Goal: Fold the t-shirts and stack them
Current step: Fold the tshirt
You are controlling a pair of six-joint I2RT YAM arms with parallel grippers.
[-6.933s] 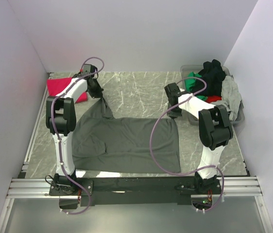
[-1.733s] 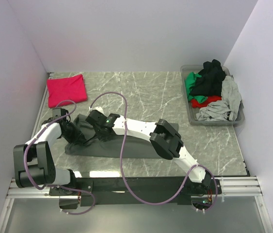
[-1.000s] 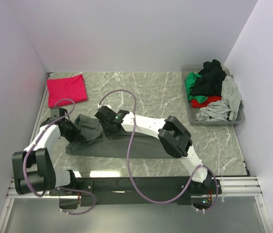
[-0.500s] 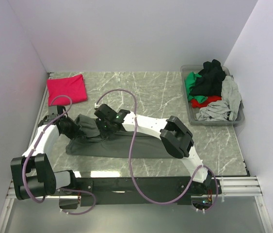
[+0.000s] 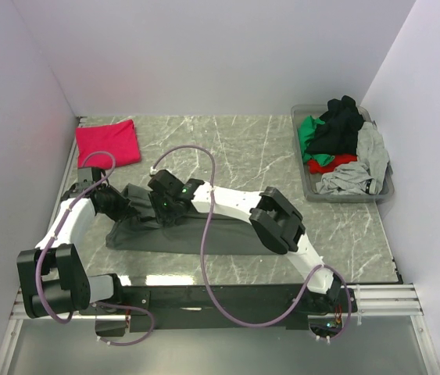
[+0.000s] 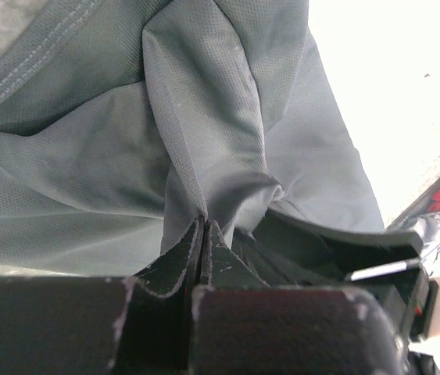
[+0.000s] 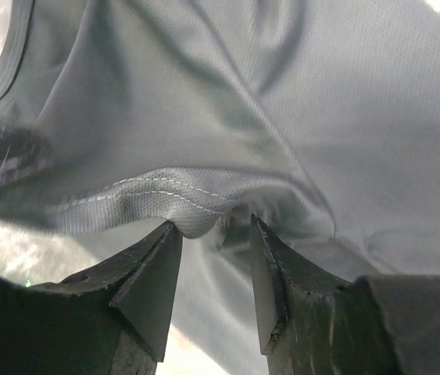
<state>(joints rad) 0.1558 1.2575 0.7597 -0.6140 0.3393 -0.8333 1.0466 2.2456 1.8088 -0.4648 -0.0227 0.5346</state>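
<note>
Left jaws clenched on a pinch of the charcoal t-shirt (image 5: 157, 238), right jaws released around its hem. Shirt lies half-folded, front-left of surface (image 5: 235, 148). Mid-fold; next, right regrips and both carry the end over.

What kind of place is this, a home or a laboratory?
Probably a robotics lab cell, not a home: white walls box in a marble-patterned table, two robot arms stand on a metal rail, and a clear tub holds shirts.
</note>
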